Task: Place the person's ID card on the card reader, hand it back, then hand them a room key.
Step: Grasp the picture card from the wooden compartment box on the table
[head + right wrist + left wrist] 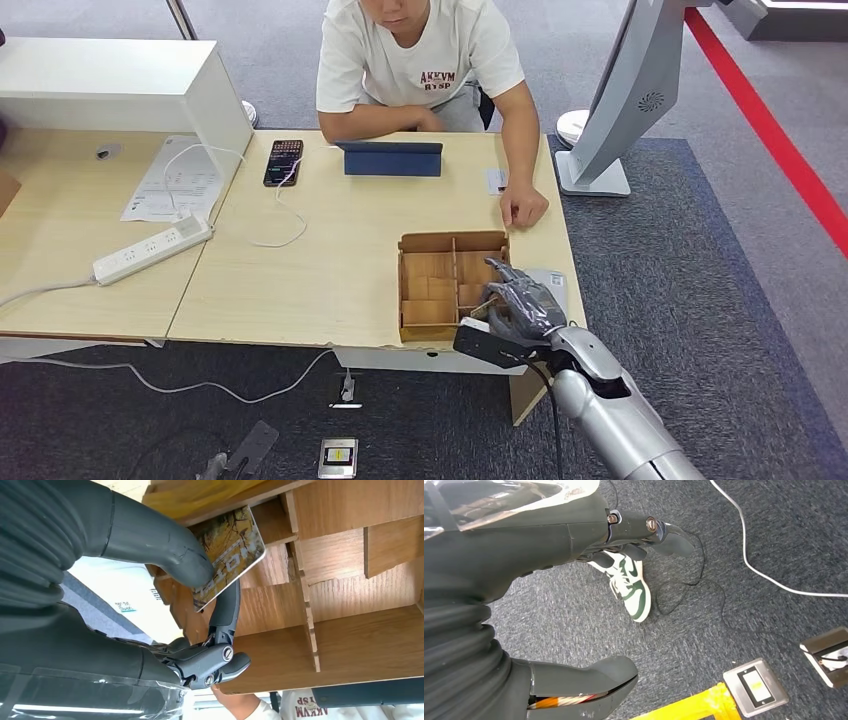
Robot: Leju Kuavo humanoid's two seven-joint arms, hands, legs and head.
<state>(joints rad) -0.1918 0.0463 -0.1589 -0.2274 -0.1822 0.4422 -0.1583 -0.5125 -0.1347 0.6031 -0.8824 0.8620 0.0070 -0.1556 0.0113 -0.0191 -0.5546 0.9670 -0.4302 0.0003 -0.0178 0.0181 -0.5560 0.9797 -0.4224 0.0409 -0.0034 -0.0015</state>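
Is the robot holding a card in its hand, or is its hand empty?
Holding one. The right hand pinches a patterned card between thumb and a finger, over the wooden divider box.

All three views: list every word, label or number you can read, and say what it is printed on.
"AKKVM RYSP": red print on the person's white T-shirt.
"HOT", further letters hidden: card pinched by the right hand at the wooden box.
Too small or blurred: paper sheet, phone screen, label on the white surface.
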